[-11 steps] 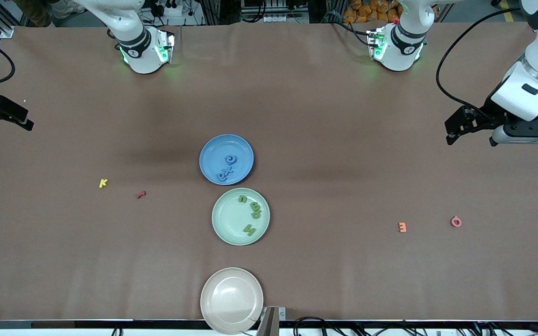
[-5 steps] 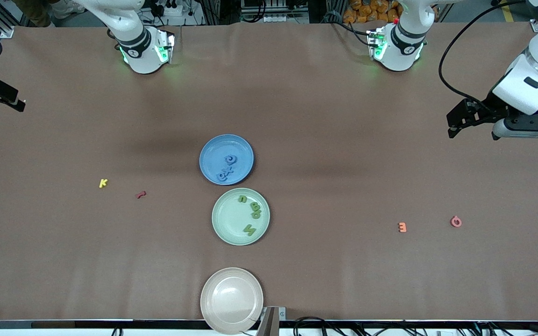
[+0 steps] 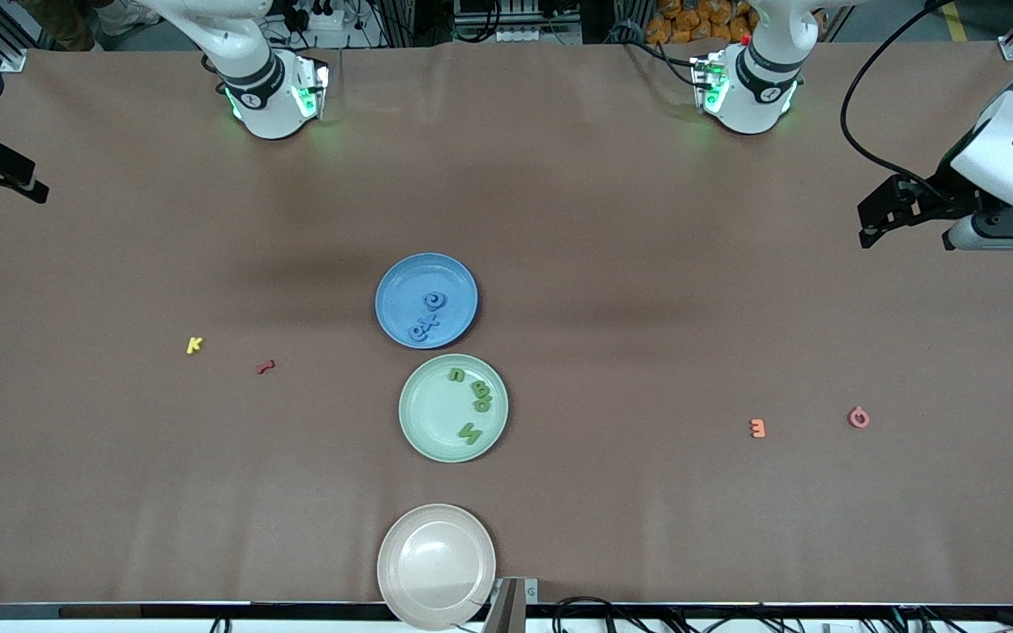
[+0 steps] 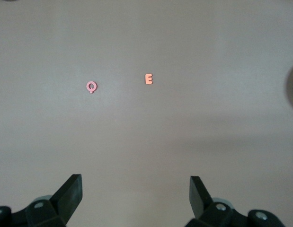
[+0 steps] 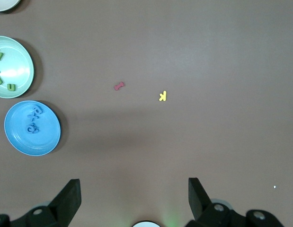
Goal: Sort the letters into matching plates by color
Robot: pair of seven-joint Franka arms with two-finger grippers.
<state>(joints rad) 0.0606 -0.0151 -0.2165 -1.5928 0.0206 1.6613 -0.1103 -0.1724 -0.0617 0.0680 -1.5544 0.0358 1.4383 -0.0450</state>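
Observation:
The blue plate [image 3: 405, 290] holds a cluster of blue letters [image 3: 430, 314]. Nearer the front camera, the mint green plate [image 3: 430, 415] holds several green letters [image 3: 482, 393]. Loose on the table lie a yellow K [image 3: 194, 345] and a red letter [image 3: 266, 367] toward the right arm's end. An orange E [image 3: 757, 428] and a pink Q [image 3: 858, 418] lie toward the left arm's end. My left gripper [image 3: 869, 230] hangs open and empty above the table at its own end. My right gripper [image 3: 32, 188] is open and empty at the other end.
A beige plate [image 3: 436, 565] sits empty at the table's front edge. The left wrist view shows the pink Q [image 4: 91, 87] and orange E [image 4: 148, 79]. The right wrist view shows the yellow K [image 5: 162, 96], red letter [image 5: 119, 86] and both plates [image 5: 42, 137].
Both grippers have drawn back toward the bases' side and outward to their own ends of the table, still open. Letters and plates have not moved.

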